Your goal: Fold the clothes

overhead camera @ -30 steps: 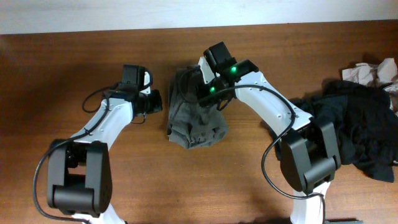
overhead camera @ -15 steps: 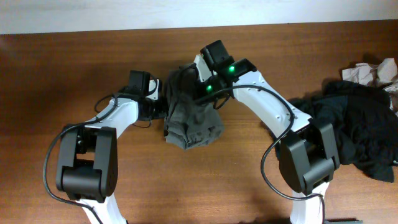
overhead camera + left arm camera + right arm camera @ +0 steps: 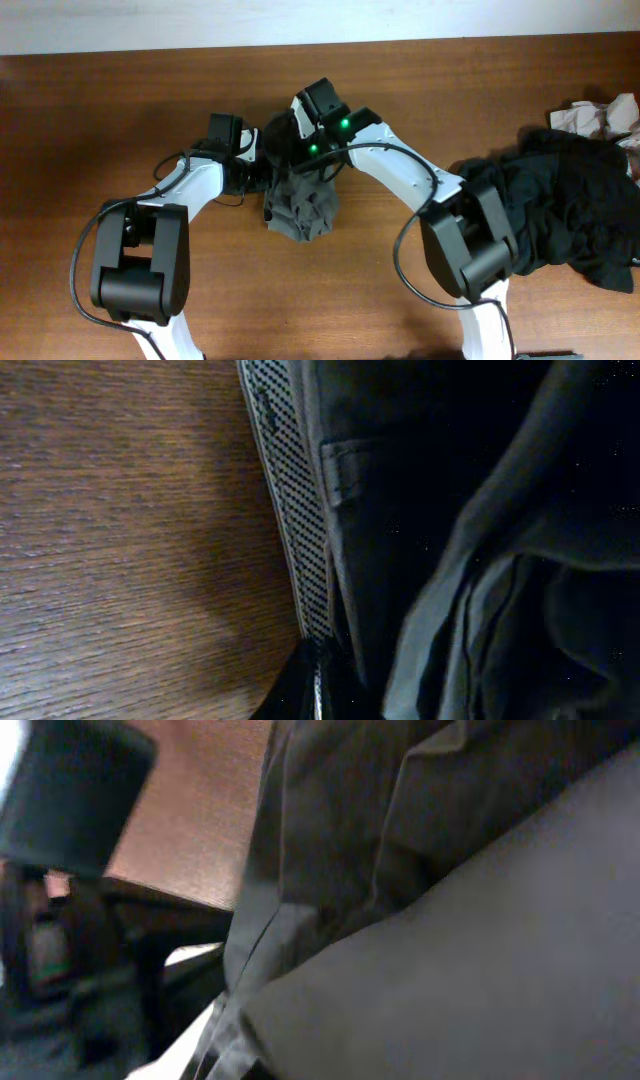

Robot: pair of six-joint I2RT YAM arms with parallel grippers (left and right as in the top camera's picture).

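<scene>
The grey garment (image 3: 300, 205) is lying bunched up on the table (image 3: 120, 100), about in the middle of it, and both your arms are meeting at its upper end. Your left gripper (image 3: 254, 170) is pressing against the left edge of the garment. In the left wrist view, a dotted mesh band (image 3: 290, 490) is running along that edge, with bare wood just beside it. Two dark fingertips are showing at the bottom, with the band between them. This gripper is shut and seems to be pinching the edge of the cloth.

Your right gripper (image 3: 298, 158) is sitting over the top of the garment, close to the left one. Grey folds are filling about two thirds of the right wrist view and its fingers are not showing clearly. For this gripper I cannot tell if it is holding anything.

Well to the right of the garment, a pile of black clothes (image 3: 570, 210) is waiting. A pale crumpled cloth (image 3: 595, 115) is lying just behind that pile.
</scene>
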